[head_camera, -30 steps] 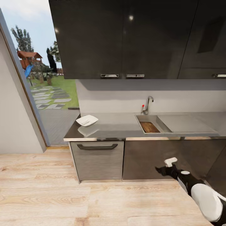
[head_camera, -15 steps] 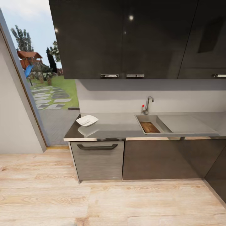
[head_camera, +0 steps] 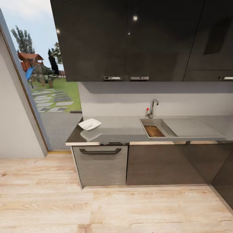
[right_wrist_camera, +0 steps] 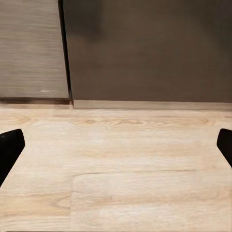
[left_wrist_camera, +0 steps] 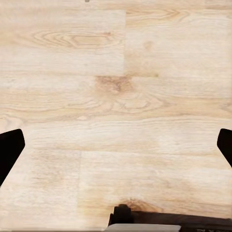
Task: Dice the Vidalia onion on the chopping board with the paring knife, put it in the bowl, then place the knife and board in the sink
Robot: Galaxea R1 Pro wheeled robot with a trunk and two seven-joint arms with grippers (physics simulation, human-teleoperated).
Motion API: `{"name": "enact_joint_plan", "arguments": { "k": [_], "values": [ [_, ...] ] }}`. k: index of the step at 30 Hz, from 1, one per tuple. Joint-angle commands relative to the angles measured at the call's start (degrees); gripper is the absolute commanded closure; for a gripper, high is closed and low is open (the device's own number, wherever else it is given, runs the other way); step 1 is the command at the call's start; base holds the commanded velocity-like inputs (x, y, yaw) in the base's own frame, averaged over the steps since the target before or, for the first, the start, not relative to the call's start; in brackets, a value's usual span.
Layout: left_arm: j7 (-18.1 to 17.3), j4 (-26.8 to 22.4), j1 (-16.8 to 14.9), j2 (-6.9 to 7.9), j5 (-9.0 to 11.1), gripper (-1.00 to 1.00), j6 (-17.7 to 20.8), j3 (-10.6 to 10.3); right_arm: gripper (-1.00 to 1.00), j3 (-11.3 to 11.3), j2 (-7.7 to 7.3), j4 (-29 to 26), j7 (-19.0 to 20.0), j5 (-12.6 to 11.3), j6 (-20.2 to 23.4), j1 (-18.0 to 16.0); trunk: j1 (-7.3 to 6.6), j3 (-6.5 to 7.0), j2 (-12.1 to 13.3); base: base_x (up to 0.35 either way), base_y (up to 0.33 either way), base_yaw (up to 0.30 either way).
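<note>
In the head view the brown chopping board point(head_camera: 154, 131) lies inside the sink point(head_camera: 144, 123), which is set into the glossy grey countertop point(head_camera: 119, 131). A white squarish bowl point(head_camera: 90, 124) sits at the countertop's left end. The diced Vidalia onion is in the bowl, and the paring knife is out of view. The left wrist view looks down on pale wooden floor, where my left gripper point(left_wrist_camera: 116, 150) is open, its dark fingertips point(left_wrist_camera: 9, 150) far apart. My right gripper point(right_wrist_camera: 116, 150) is also open over the floor, facing the dark cabinet fronts point(right_wrist_camera: 145, 48).
A faucet point(head_camera: 151, 108) with a red lever stands behind the sink, and a drainboard point(head_camera: 191, 127) lies to its right. Dark upper cabinets point(head_camera: 129, 38) hang above. A drawer with a black bar handle point(head_camera: 100, 151) sits under the bowl. An open doorway point(head_camera: 48, 97) is at the left.
My right arm, visible low at the right of the head view one second ago, has dropped out of that view. The kitchen itself looks the same.
</note>
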Motion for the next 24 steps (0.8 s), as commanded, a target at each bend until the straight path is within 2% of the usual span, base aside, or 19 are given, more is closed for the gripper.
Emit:
{"name": "enact_joint_plan", "arguments": {
  "k": [1,5,9,14,24],
  "values": [
    [0.11,0.1,-0.05,0.01,0.34,-1.0,-0.2,-0.22,-1.0,-0.4,0.11,0.0,-0.44,0.49,-0.08,-0.04,0.02,-0.11,-0.09,0.0,0.0,0.0],
    [0.11,0.31,-0.05,0.01,0.34,-1.0,-0.2,-0.22,-1.0,-0.41,0.35,0.0,-0.49,0.46,-0.06,-0.04,0.02,-0.11,-0.09,0.0,0.0,0.0],
    [0.1,1.15,-0.05,0.01,0.42,-1.0,-3.17,-0.22,-1.0,-0.5,0.41,-0.03,-0.51,0.45,-0.06,-0.04,0.02,-0.11,-0.09,0.0,0.0,0.0],
    [0.1,2.33,-0.05,0.01,0.35,-1.0,-4.32,-0.16,-1.0,-0.5,0.41,-0.07,-0.61,0.39,-0.12,-0.04,0.02,-0.11,-0.09,0.038,0.001,0.0],
    [0.1,2.48,-0.05,0.42,0.39,-1.0,-4.43,-0.06,-1.0,-0.5,0.41,-0.08,-0.68,0.36,-0.14,-0.04,0.02,0.14,-0.09,0.248,0.107,0.0]
  ]
}}
